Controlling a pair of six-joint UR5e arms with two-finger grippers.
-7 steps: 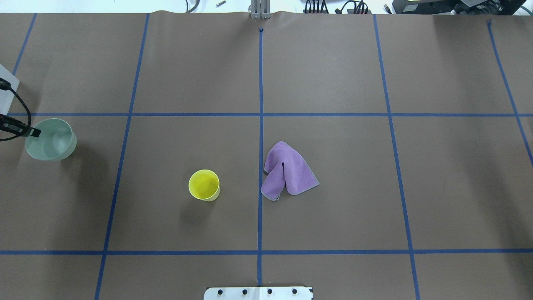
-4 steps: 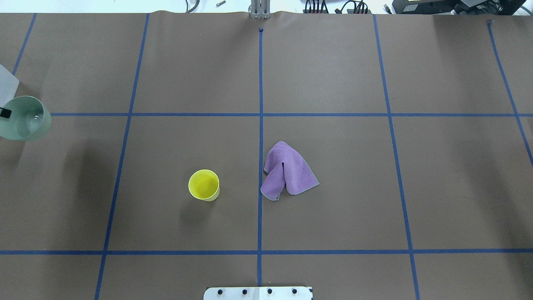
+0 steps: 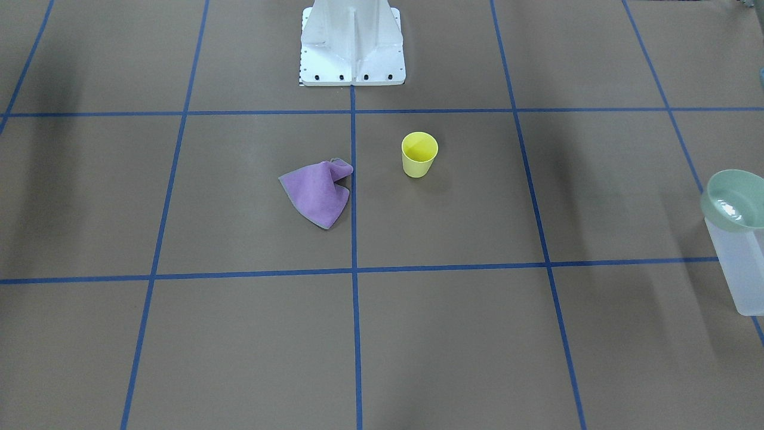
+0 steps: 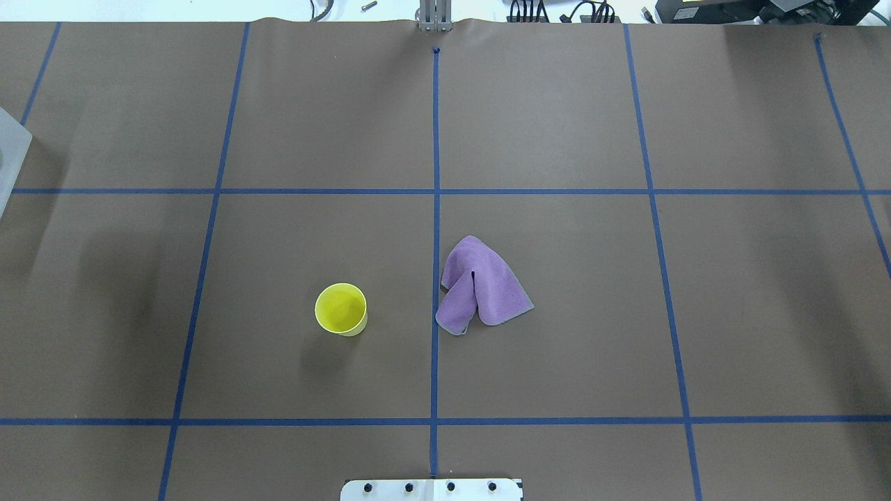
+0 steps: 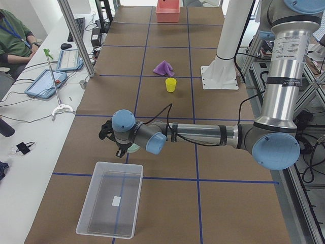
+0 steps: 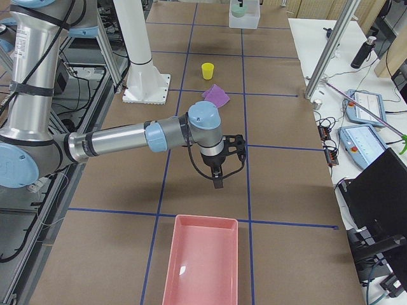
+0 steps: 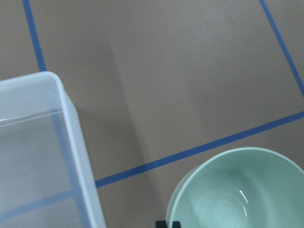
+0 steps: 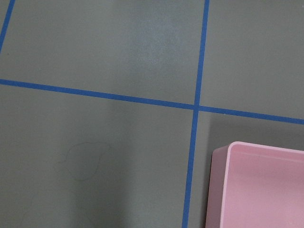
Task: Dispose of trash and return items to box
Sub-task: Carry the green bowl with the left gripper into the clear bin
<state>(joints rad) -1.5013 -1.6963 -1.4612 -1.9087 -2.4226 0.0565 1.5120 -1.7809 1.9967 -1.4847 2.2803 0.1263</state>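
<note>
My left gripper (image 5: 122, 149) is shut on the rim of the pale mint-green bowl (image 7: 237, 192) and holds it above the table, just beside one short end of the frosted-white box (image 7: 71, 142). The bowl also shows at the right edge of the front-facing view (image 3: 735, 200), over the box's wall (image 3: 743, 269). The yellow cup (image 4: 341, 309) stands upright near the table's middle. My right gripper (image 6: 216, 175) hangs over bare table near a pink bin; I cannot tell whether it is open or shut.
A crumpled purple cloth (image 4: 480, 285) lies right of the cup. A pink bin (image 6: 202, 260) sits at the table's right end and also shows in the right wrist view (image 8: 259, 185). The robot's white base (image 3: 352, 42) stands at the table's near edge. An operator sits beside the table in the exterior left view.
My left gripper has carried the mint-green bowl to the left, out of the overhead view, toward the box. The cup and the cloth have not moved.
</note>
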